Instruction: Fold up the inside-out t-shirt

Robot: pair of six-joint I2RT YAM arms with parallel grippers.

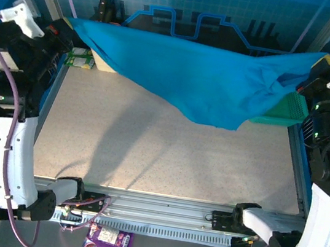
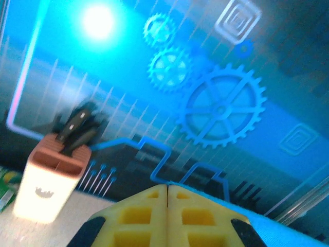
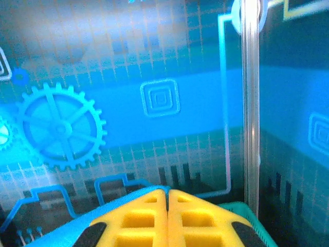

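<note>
A blue-lit back wall [image 1: 243,14] printed with gears stands behind a speckled beige tabletop [image 1: 148,152]. The inside-out t-shirt [image 1: 196,78] hangs in the air over the far part of it, long axis running left to right, sagging lowest right of centre. The left end effector [image 1: 66,25] is clamped narrow on the far-left end. The right end effector [image 1: 326,65] pinches the bunched far-right end, above a teal basket [image 1: 286,109]. With one arm at each end, spreading it flat likely needs both to lower together toward the near side.
</note>
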